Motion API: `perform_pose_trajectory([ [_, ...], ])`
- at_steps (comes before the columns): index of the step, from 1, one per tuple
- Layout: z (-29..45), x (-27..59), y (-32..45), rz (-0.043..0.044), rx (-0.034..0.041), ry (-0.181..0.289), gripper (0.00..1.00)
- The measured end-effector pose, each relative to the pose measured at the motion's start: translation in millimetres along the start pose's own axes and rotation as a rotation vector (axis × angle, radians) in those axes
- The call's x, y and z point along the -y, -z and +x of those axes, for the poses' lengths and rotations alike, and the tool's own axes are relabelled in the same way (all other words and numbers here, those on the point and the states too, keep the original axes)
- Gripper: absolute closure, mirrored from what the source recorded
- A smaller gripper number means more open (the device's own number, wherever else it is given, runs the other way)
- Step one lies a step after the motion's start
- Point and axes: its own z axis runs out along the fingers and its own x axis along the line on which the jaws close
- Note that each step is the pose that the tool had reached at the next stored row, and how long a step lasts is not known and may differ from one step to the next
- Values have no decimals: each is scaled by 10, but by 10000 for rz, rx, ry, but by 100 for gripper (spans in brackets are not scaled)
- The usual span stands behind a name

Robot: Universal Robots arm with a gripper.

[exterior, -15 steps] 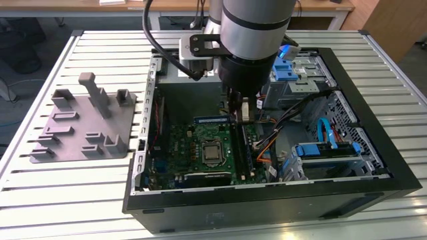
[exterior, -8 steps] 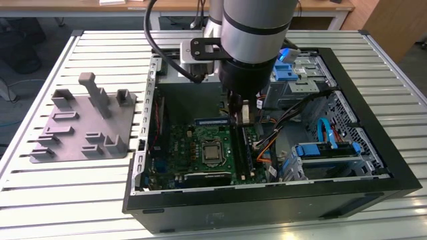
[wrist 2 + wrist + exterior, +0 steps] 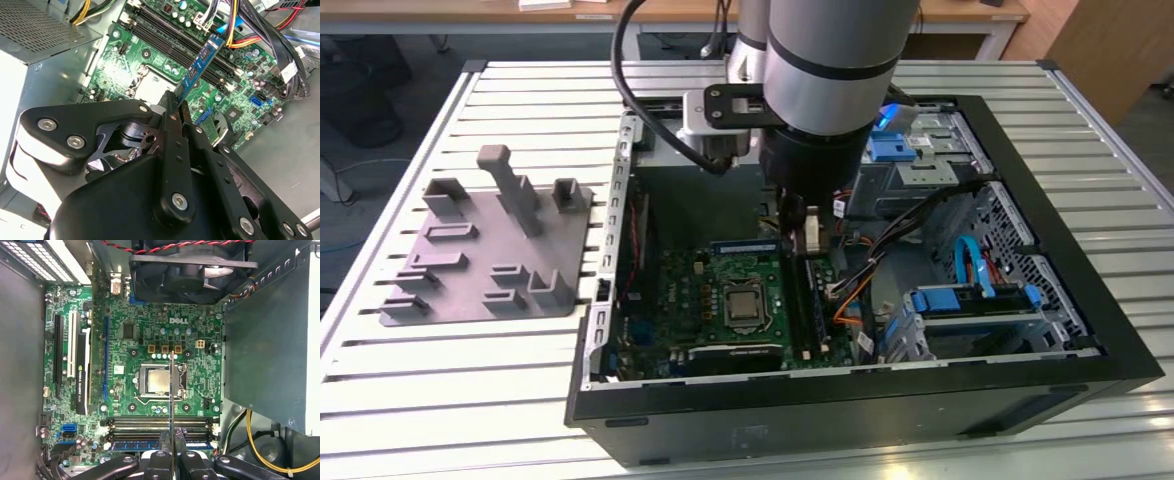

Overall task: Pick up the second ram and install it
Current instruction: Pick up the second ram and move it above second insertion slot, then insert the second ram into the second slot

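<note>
My gripper [image 3: 803,215] reaches down into the open computer case [image 3: 1014,385], above the green motherboard [image 3: 670,290]. It is shut on the second ram [image 3: 200,65], a thin blue-green stick that juts past the fingertips toward the board. In the first wrist view the second ram [image 3: 172,390] shows edge-on as a thin line across the processor socket [image 3: 159,380], rising from the gripper [image 3: 172,440]. The black memory slots [image 3: 150,422] lie just under the fingers, and another blue stick [image 3: 135,445] sits in one of them. The second wrist view has the gripper [image 3: 172,102] clamped on the stick's middle.
A grey plastic holder [image 3: 494,250] with upright posts lies on the slatted table at the exterior view's left. Inside the case are the grey power-supply box [image 3: 265,340], a black fan [image 3: 190,265], bundled cables [image 3: 260,30] and blue drive brackets [image 3: 961,300].
</note>
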Motion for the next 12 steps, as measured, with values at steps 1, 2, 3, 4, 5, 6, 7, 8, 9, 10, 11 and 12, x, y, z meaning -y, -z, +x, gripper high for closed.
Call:
perform_pose_trajectory([
  [1, 0, 1, -3, 1, 3, 1, 86],
  [2, 0, 1, -4, 1, 3, 1, 86],
  [3, 0, 0, -4, 1, 3, 1, 86],
  [4, 0, 0, -4, 2, 3, 1, 86],
  [5, 0, 1, -5, 1, 4, 1, 86],
  [6, 0, 0, -5, 1, 3, 0, 86],
  [7, 1, 1, -5, 1, 3, 1, 86],
  [8, 0, 0, -5, 1, 3, 1, 86],
  [9, 1, 0, -5, 1, 3, 0, 86],
  [10, 1, 0, -5, 1, 3, 0, 86],
  [11, 1, 1, -6, 1, 3, 1, 86],
  [12, 1, 0, -6, 1, 3, -2, 86],
])
